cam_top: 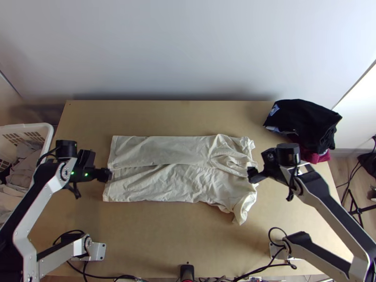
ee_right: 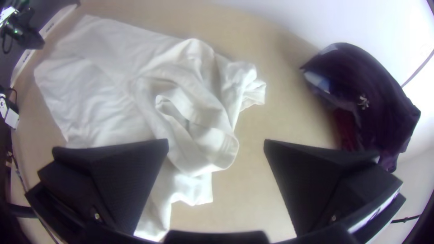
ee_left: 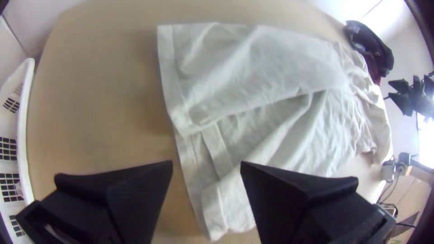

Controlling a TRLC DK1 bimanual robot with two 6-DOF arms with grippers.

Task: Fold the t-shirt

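T-shirt [cam_top: 164,150] lies partly folded — white basket [cam_top: 49,134] holds grey cloth [cam_top: 24,162].

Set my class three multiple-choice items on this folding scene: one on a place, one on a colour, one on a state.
1. Where do the black clothes lie?
A) In the basket
B) At the far right corner of the table
C) Under the shirt

2. What colour is the shirt?
A) Cream-white
B) Red
C) Blue

3. How is the left end effector?
A) Shut on the shirt
B) Shut, empty
C) Open

Key:
1 B: the top view shows them piled there.
2 A: its pale cloth shows in all views.
3 C: its fingers stand well apart.
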